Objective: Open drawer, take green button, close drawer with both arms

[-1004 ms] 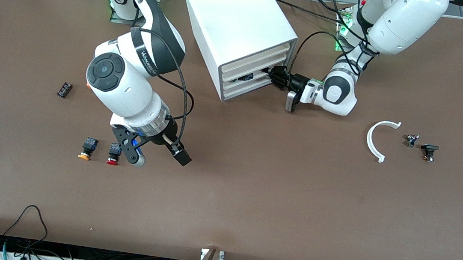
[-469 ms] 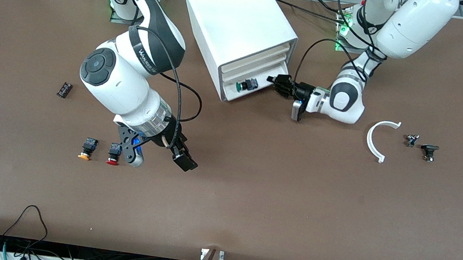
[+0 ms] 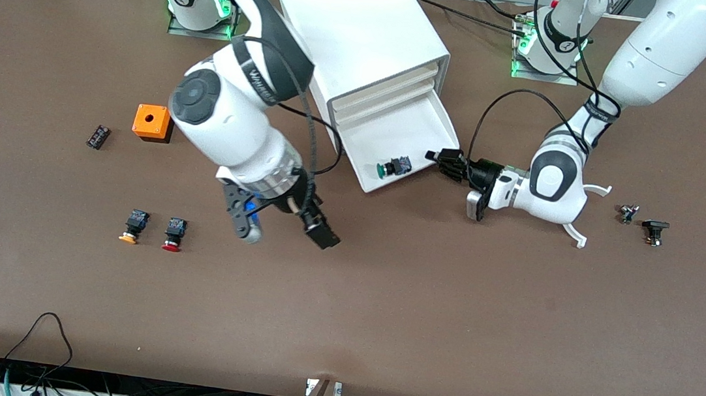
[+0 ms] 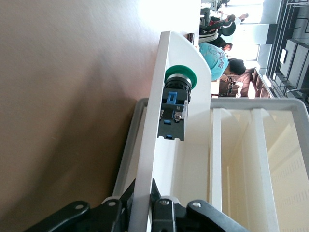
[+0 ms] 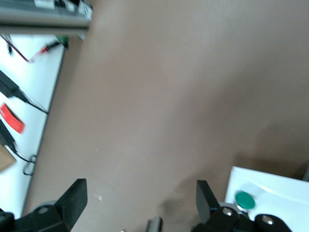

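The white cabinet (image 3: 358,21) stands at the back of the table with its lowest drawer (image 3: 399,131) pulled out. The green-capped button (image 3: 394,166) lies on its side in the drawer, close to the front wall. My left gripper (image 3: 445,160) is shut on that front wall at the corner toward the left arm's end. The left wrist view shows the wall (image 4: 149,145) pinched between the left gripper (image 4: 143,193) fingers, with the button (image 4: 176,104) farther along. My right gripper (image 3: 284,227) hangs open and empty over bare table beside the drawer. Its wrist view shows the right gripper (image 5: 140,198) and the green cap (image 5: 245,199).
An orange box (image 3: 151,122) and a small black part (image 3: 97,136) lie toward the right arm's end. An orange-capped button (image 3: 133,226) and a red-capped button (image 3: 174,234) lie nearer the front camera. A white arc (image 3: 575,233) and small parts (image 3: 654,231) lie toward the left arm's end.
The left gripper has drawn the drawer out toward the front camera, baring the green button. The right arm has swung toward the drawer, uncovering the orange box.
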Action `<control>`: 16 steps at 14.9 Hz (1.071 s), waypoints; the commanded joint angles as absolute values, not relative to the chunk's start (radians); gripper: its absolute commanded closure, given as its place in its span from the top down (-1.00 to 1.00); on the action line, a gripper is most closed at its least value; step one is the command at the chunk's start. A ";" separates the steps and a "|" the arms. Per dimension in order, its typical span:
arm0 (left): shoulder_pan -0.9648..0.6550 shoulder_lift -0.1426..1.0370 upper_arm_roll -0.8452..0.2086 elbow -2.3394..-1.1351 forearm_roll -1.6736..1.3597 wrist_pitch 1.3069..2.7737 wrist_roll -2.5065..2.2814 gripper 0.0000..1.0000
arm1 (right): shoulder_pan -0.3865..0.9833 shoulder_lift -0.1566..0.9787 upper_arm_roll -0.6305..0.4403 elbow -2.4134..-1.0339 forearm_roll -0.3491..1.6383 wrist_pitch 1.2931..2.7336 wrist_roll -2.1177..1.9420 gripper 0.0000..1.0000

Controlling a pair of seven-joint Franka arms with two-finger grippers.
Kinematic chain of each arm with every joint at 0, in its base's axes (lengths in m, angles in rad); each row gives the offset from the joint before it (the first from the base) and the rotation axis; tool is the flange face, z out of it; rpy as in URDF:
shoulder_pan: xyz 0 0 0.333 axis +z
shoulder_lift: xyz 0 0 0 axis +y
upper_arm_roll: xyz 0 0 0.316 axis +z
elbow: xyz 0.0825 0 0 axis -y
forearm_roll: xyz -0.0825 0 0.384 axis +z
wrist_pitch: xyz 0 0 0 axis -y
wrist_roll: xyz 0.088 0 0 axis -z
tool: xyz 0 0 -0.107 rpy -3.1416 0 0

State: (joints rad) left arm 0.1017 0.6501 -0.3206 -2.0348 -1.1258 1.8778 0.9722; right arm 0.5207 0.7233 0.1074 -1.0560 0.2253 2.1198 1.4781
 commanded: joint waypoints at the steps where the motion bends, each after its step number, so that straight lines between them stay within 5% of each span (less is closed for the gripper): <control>1: 0.120 0.732 -0.315 -1.915 -1.068 1.875 0.913 -1.00 | 0.586 0.767 0.106 -1.014 0.235 2.123 1.506 0.99; 4: 0.121 0.733 -0.308 -1.898 -1.066 1.875 0.894 -1.00 | 0.649 0.805 0.100 -1.012 0.230 2.128 1.557 0.99; 5: 0.121 0.733 -0.302 -1.898 -1.066 1.875 0.893 -0.41 | 0.669 0.822 0.098 -1.012 0.230 2.128 1.559 0.99; 6: 0.121 0.730 -0.301 -1.898 -1.066 1.875 0.896 0.97 | 0.686 0.834 0.098 -1.012 0.229 2.128 1.562 1.00; 10: 0.150 0.710 -0.299 -1.861 -0.971 1.827 0.855 1.00 | 0.741 0.883 0.095 -1.012 0.221 2.131 1.600 0.99; 16: 0.193 0.706 -0.301 -1.614 -0.695 1.553 0.484 1.00 | 0.815 0.968 0.037 -1.012 0.213 2.212 1.649 1.00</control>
State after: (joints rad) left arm 0.1913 0.7111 -0.2986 -1.7041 -0.7803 1.6348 0.6005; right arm 0.7974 0.9235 0.0578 -1.0528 0.2234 2.1857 1.6145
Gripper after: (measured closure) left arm 0.000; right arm 0.000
